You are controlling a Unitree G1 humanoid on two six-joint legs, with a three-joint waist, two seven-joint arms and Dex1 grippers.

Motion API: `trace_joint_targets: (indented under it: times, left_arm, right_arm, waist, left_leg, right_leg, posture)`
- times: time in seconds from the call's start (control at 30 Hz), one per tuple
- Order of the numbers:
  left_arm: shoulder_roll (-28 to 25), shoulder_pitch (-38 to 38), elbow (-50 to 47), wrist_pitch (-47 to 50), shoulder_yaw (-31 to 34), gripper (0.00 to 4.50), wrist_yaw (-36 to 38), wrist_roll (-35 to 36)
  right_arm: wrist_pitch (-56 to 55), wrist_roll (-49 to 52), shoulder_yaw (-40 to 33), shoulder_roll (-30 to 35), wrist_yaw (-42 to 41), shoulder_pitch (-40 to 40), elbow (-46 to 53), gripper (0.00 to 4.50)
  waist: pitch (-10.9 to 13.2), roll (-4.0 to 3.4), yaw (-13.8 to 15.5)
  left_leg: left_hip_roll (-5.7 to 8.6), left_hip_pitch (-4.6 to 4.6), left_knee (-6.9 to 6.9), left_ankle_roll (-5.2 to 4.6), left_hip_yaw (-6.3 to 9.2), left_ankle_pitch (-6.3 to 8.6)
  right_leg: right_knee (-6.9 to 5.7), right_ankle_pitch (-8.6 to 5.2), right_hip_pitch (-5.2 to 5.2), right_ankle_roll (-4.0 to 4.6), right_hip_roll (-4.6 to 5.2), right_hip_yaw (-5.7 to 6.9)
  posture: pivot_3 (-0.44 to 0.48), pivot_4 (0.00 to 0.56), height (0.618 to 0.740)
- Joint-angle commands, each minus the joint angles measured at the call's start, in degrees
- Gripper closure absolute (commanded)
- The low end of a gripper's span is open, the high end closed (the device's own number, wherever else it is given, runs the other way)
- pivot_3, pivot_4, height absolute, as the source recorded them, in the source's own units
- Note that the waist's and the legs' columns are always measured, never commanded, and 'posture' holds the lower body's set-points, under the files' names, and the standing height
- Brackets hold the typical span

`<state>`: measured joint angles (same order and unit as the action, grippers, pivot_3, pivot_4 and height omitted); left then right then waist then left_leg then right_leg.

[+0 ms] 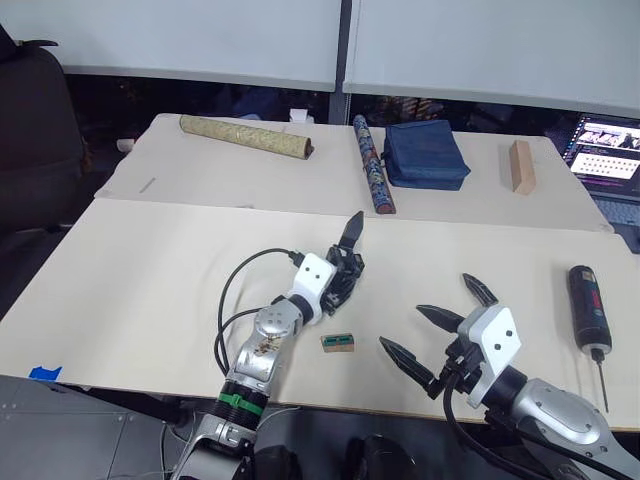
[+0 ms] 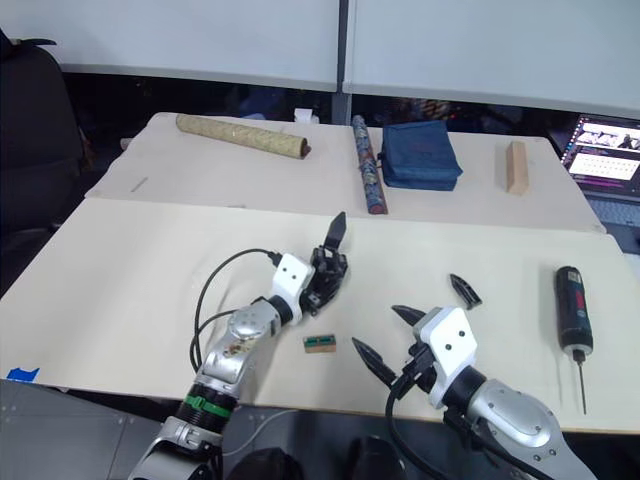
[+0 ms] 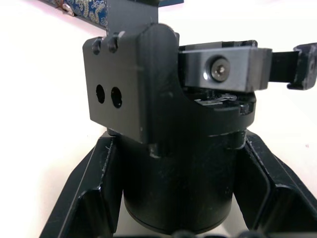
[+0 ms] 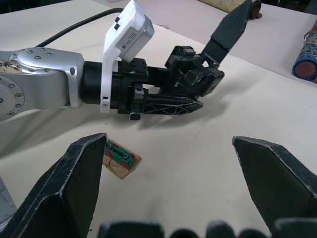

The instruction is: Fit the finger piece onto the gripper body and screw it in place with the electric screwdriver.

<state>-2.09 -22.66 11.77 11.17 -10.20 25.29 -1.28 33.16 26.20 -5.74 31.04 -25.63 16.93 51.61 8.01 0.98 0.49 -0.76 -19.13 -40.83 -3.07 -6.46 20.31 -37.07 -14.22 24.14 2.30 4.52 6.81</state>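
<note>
The left end effector (image 1: 335, 285) clamps the gripper body (image 1: 347, 262) on the bench (image 1: 150, 270). Right end effector (image 1: 437, 320) gapes wide; finger piece (image 2: 463, 289) just beyond it, electric screwdriver (image 1: 588, 306) further right, small green-topped block (image 1: 338, 343) between both.

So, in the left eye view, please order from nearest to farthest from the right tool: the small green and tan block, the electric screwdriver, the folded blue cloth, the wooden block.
1. Small green and tan block, on the near table toward the robot's left.
2. Dark cylindrical electric screwdriver, toward its right.
3. Folded blue cloth, on the far table.
4. Pale wooden block, far table; close to the cloth in rank.
</note>
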Motion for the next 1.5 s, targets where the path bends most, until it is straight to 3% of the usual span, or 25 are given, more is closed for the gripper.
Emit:
trace_joint_targets:
  times: [0.03,0.17,0.8,1.03,1.17,1.27,1.4,1.5]
  left_arm:
    - [-1.7,1.2,0.7,1.4,0.2,1.36,1.2,0.9]
    - [-4.3,2.5,-1.1,5.7,0.0,0.01,3.2,2.0]
    - [-10.4,3.1,-6.9,8.8,1.0,0.01,9.4,7.4]
    - [-21.1,5.9,-13.2,8.0,3.9,0.01,23.9,15.2]
    - [-29.8,4.1,-18.1,12.6,7.0,0.01,35.1,23.3]
    - [-35.4,1.9,-21.4,15.5,9.1,0.01,41.8,29.0]
    - [-39.7,-2.9,-24.8,21.9,11.3,0.01,44.9,35.4]
    - [-42.2,-5.3,-28.3,24.7,13.0,0.01,46.7,39.8]
  right_arm:
    - [-0.9,1.1,-1.1,-0.3,0.2,-0.4,1.7,0.0]
    - [-1.2,0.8,-1.1,-0.3,-0.1,-0.7,1.3,0.0]
    - [-2.1,0.3,-1.6,0.6,-2.1,-2.5,-1.0,0.0]
    - [5.2,8.2,-8.2,8.2,-6.0,-5.3,0.9,0.0]
    - [16.7,20.1,-14.5,18.6,-8.9,-14.2,-3.8,0.0]
    - [25.8,24.9,-13.6,26.9,-10.5,-24.7,-12.4,0.0]
    - [34.4,23.7,-4.4,32.2,-12.0,-40.5,-24.8,0.0]
    - [35.6,16.7,7.8,34.8,-17.6,-52.1,-35.7,0.0]
  waist:
    - [0.0,0.0,0.0]
    - [0.0,-0.05,-0.1]
    - [-0.1,-0.11,-0.2]
    - [-0.1,-0.13,-0.5]
    - [-0.1,-0.13,-0.4]
    - [0.0,-0.14,-0.3]
    - [0.0,-0.15,-0.1]
    - [0.1,-0.18,-0.2]
  left_leg:
    - [0.0,0.0,0.0,0.0,-0.01,0.0]
    - [-0.01,0.06,0.02,0.0,-0.02,0.0]
    - [-0.02,0.2,0.08,0.01,-0.1,0.0]
    - [-0.05,0.18,0.09,0.01,-0.12,0.01]
    - [-0.04,0.09,0.06,0.0,-0.08,0.01]
    - [-0.03,0.0,0.03,-0.04,-0.04,0.03]
    - [-0.03,-0.09,0.01,-0.06,0.0,0.04]
    - [-0.01,-0.17,0.04,-0.06,-0.02,0.04]
  right_leg:
    - [0.0,0.0,0.0,0.0,0.0,-0.01]
    - [-0.02,0.0,-0.03,0.0,-0.01,-0.04]
    - [-0.03,0.0,-0.07,0.0,-0.01,-0.26]
    - [-0.05,-0.01,0.0,0.01,-0.01,-0.27]
    - [-0.03,0.03,0.05,0.06,0.06,-0.24]
    - [0.02,0.04,0.09,0.09,0.1,-0.16]
    - [0.09,0.04,0.11,0.11,0.12,-0.02]
    - [0.15,0.04,0.15,0.11,0.12,0.02]
  posture:
    - [0.0,0.15,0.74]
    - [0.0,0.15,0.74]
    - [0.0,0.15,0.74]
    - [0.0,0.15,0.74]
    - [0.0,0.15,0.74]
    - [0.0,0.15,0.74]
    - [0.0,0.15,0.74]
    - [0.0,0.15,0.74]
